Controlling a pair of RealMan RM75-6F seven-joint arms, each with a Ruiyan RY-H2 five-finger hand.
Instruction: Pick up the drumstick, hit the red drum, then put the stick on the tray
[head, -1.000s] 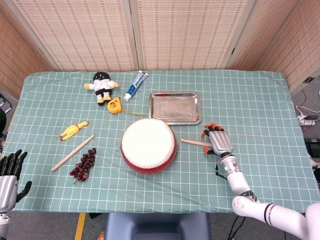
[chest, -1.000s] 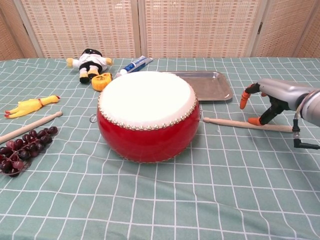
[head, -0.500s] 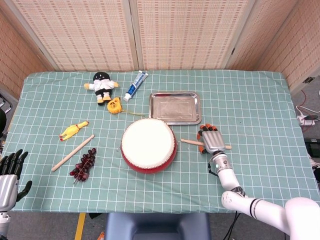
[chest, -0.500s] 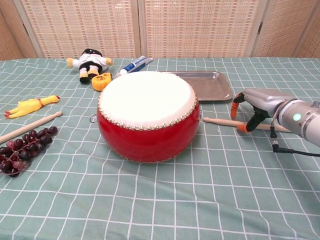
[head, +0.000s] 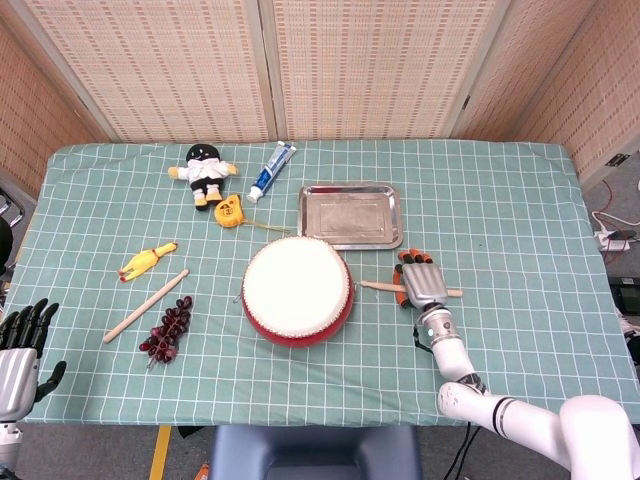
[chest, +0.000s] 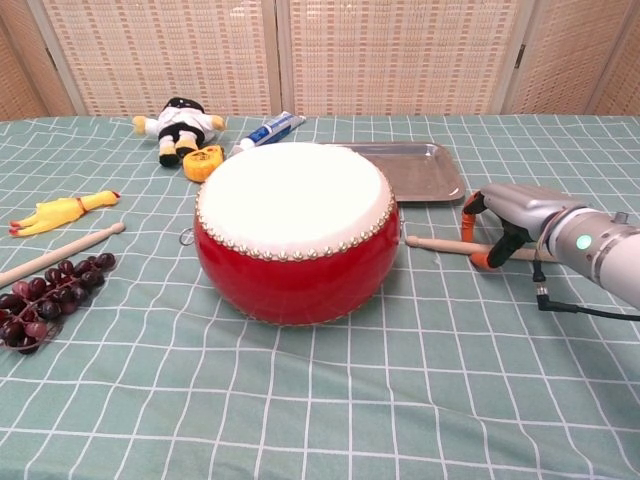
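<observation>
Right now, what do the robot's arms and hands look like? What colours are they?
The right hand is silvery grey metal with orange fingertips. Behind it, a silver wrist with a small green light leads into a glossy white right arm with black bands, and a thin black cable loops beside the wrist. The left hand has black fingers on a silver-grey palm.

Drum (head: 297, 290) mid-desk (head: 500, 200), tray (head: 350, 214) just behind. Drumstick (head: 380, 286) to the drum's right, under right hand (head: 422, 281). Second stick (head: 146, 305) and grapes (head: 167, 328) to the left.
</observation>
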